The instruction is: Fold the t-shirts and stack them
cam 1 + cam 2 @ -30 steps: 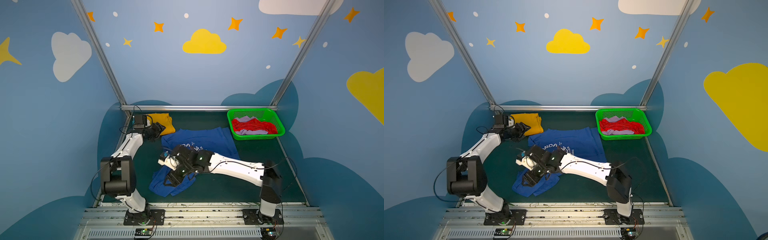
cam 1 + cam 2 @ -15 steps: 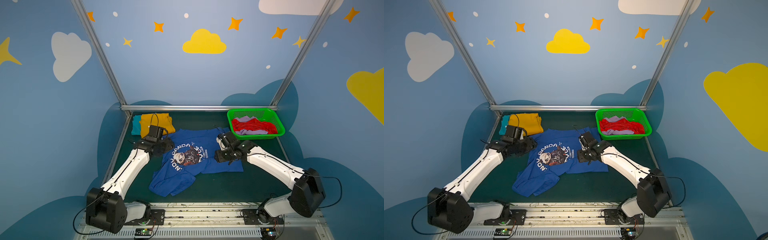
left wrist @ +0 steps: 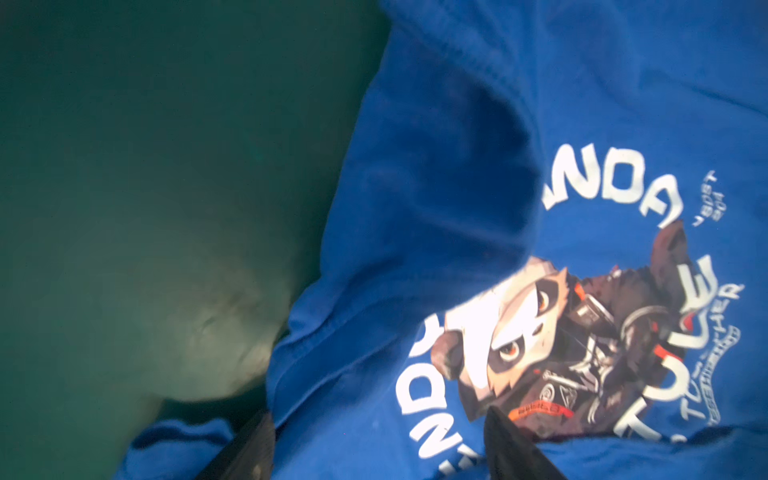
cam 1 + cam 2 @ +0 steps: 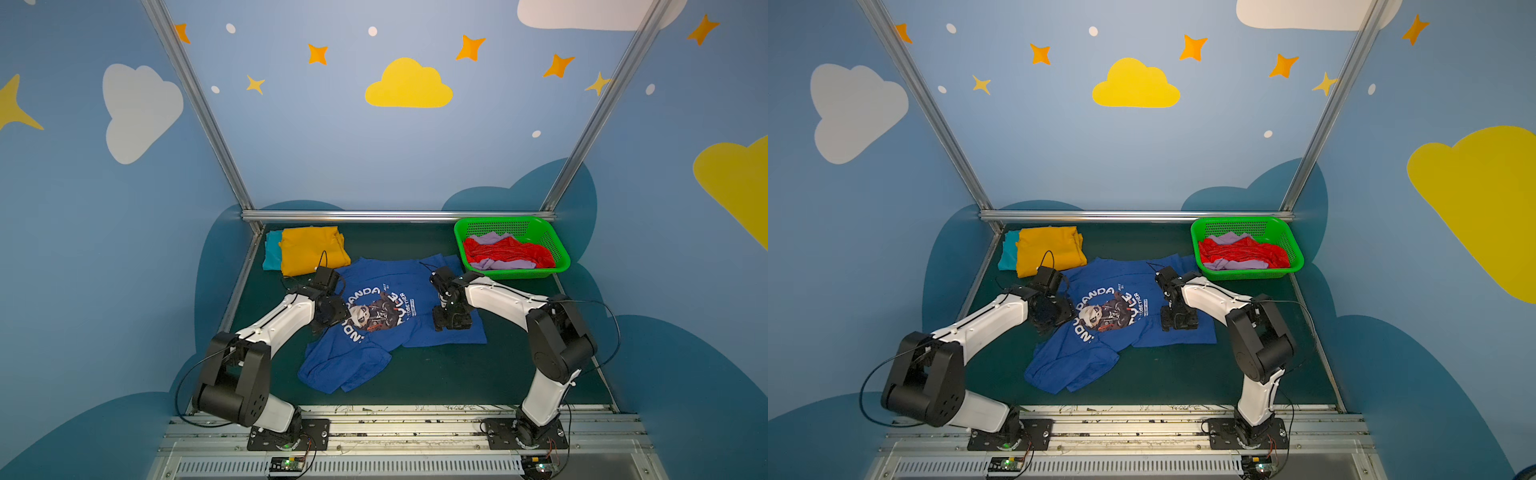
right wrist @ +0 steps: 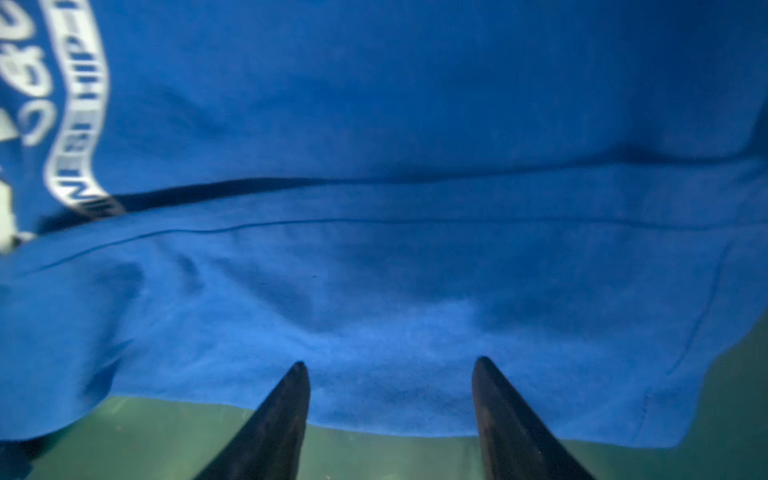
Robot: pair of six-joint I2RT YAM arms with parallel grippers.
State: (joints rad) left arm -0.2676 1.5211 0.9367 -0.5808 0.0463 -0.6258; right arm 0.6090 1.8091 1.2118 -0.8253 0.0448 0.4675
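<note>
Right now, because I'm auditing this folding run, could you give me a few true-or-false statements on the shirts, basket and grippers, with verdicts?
The blue t-shirt lies print-up on the table. True.
The green basket holds red cloth. True.
The mustard t-shirt lies in that basket. False: it lies on a teal one, on the table.
The right gripper clamps the blue t-shirt. False: its jaws stand open, clamping nothing.
The left gripper is open. True.
</note>
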